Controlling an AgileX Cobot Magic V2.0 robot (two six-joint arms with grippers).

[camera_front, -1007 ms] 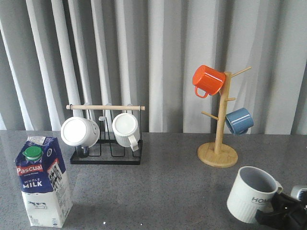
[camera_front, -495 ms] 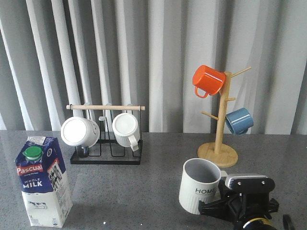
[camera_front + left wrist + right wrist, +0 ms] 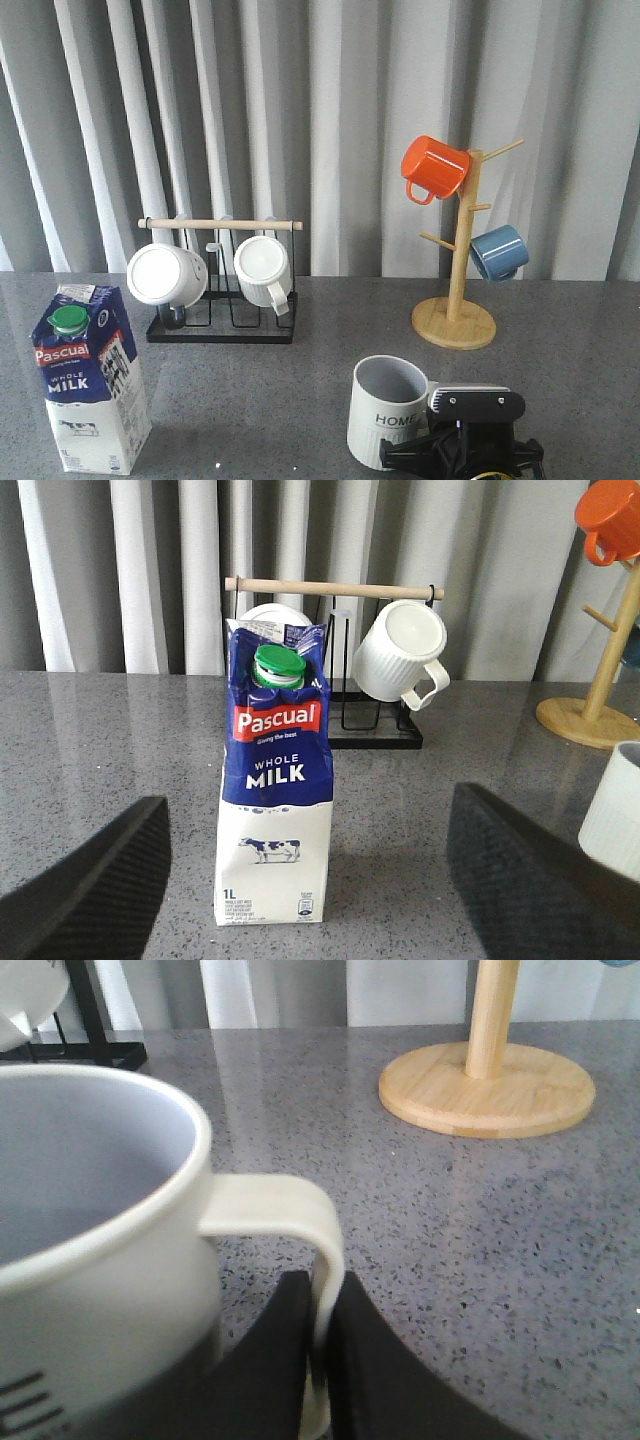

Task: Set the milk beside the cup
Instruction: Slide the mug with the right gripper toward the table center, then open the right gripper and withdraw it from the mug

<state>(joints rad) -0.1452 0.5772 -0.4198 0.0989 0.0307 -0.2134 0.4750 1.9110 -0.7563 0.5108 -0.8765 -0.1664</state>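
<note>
The milk [image 3: 88, 378], a tall blue-and-white carton with a green cap, stands upright at the table's front left. In the left wrist view the milk [image 3: 275, 780] stands ahead of my left gripper [image 3: 310, 880], which is open and empty, its fingers wide on either side of it. The cup [image 3: 386, 410], a cream ribbed mug lettered "HOME", is at the front centre-right. My right gripper [image 3: 432, 450] is shut on its handle. In the right wrist view the cup [image 3: 100, 1260] fills the near side and my right gripper [image 3: 322, 1335] pinches the handle.
A black rack [image 3: 222, 300] with two white mugs stands at the back left. A wooden mug tree [image 3: 455, 310] with an orange mug [image 3: 433, 168] and a blue mug [image 3: 498, 252] stands at the back right. Grey curtains hang behind the table.
My right gripper has carried the cup leftward from the front right corner toward the table's centre. The milk and the left gripper have not moved.
</note>
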